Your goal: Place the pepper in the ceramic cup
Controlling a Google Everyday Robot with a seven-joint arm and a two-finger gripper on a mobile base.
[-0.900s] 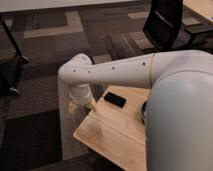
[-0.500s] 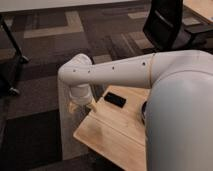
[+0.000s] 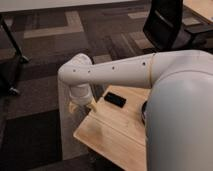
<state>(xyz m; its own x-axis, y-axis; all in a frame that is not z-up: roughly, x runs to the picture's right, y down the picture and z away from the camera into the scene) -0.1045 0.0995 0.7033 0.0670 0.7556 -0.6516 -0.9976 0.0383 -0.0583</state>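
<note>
**Stock as you see it from the one camera**

- Arm point(image 3: 125, 72): one, white. It fills the right foreground, reaches left to a rounded elbow and bends downward there, by the far-left edge of the table.
- Gripper: one, beyond that elbow. You can pick it out below the bend. You cannot tell how far open it stands, but it has hold of nothing.
- Wooden table point(image 3: 112, 132): one, light wood, set at an angle. Its right part is covered by the arm.
- Flat black object point(image 3: 115, 99): one, lying on the table top near its far edge, apart from the arm.
- Dark rounded edge point(image 3: 144, 113): one, on the table, showing just at the outline of the arm. You cannot tell what it belongs to.
- Pepper: you can count none. If it is on the table, it is behind the arm.
- Ceramic cup: you can count none either, for the same reason.
- Office chair point(image 3: 167, 25): one, black, on the floor beyond the table at upper right.
- Second wooden surface point(image 3: 200, 7): one corner, at top right, beside the chair.
- Black stand leg point(image 3: 11, 47): one, slanting down the left edge, with a dark foot below it.
- Carpet point(image 3: 50, 30): dark, crossed by paler bands.
</note>
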